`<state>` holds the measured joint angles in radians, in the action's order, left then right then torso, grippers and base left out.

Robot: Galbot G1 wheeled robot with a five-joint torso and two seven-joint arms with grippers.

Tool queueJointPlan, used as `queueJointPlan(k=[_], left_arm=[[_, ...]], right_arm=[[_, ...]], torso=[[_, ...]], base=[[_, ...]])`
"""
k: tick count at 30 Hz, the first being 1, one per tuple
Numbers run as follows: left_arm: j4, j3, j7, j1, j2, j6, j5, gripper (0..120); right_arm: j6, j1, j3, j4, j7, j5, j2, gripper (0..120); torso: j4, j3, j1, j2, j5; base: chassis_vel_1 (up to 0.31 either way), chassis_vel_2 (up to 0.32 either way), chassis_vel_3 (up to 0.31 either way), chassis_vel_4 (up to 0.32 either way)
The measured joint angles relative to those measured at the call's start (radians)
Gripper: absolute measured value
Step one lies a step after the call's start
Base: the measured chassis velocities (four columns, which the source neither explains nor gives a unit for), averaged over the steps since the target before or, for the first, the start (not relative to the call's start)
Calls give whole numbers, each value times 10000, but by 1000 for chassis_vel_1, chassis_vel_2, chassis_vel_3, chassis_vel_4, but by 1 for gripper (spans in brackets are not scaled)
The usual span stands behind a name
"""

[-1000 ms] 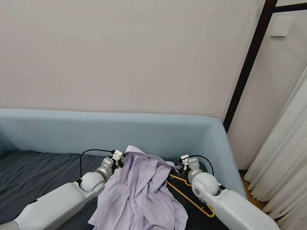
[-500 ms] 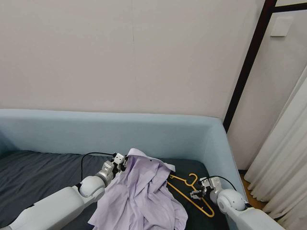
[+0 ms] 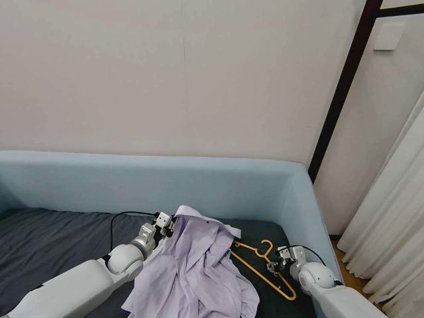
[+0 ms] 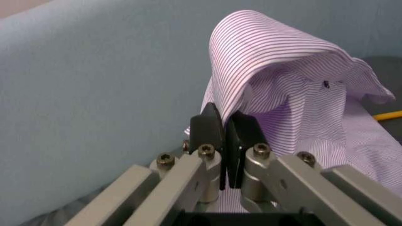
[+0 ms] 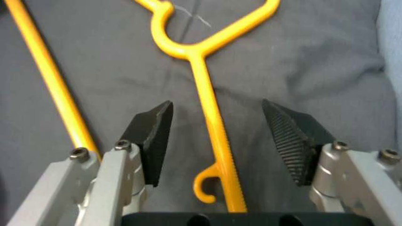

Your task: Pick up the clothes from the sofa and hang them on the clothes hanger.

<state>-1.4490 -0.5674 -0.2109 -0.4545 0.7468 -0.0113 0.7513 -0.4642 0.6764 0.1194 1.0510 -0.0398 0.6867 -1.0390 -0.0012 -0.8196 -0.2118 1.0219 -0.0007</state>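
— As we are looking down at the sofa (image 3: 291, 192), where is the shirt (image 3: 192, 275) lying?

— It is lying in a crumpled heap on the dark seat (image 3: 53, 238), near the middle, with its collar (image 4: 270, 52) end being held up toward the pale blue backrest (image 3: 132, 182).

— What is holding it up?

— Our left gripper (image 3: 167, 222) is doing that. Its black fingers (image 4: 207, 127) are pressing tight together on a fold of the striped cloth just under the collar, and the collar is arching over above them.

— And the hanger (image 3: 265, 262)?

— It is lying flat on the seat just to the right of the shirt, its left end meeting the shirt's edge and its hook pointing toward the backrest.

— Where is our right arm reaching?

— Our right gripper (image 3: 275, 260) is hovering low over the hanger, near the sofa's right end. Its fingers (image 5: 154, 132) are standing wide apart, grasping nothing, and one orange bar (image 5: 210, 122), the one carrying a small notch hook, is running between them. We are not touching it, as far as we can tell from the wrist camera.

— Is the other bar (image 5: 50, 80) close?

— It is lying outside the fingers, just beside one of them, on the same dark seat.
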Motion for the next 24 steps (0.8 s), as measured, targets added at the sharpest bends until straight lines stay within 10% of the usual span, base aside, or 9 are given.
queueJointPlan(k=[7, 24], left_arm=[[-27, 8, 4, -23, 4, -1, 15, 0], [-127, 16, 18, -75, -25, -8, 70, 0]], right_arm=[[18, -61, 65, -461, -128, -178, -147, 56], [-37, 39, 29, -375, -128, 18, -40, 4]], torso=[[-1, 1, 0, 0, 0], [-3, 0, 0, 0, -1]], base=[[0, 0, 0, 0], [0, 0, 0, 0]])
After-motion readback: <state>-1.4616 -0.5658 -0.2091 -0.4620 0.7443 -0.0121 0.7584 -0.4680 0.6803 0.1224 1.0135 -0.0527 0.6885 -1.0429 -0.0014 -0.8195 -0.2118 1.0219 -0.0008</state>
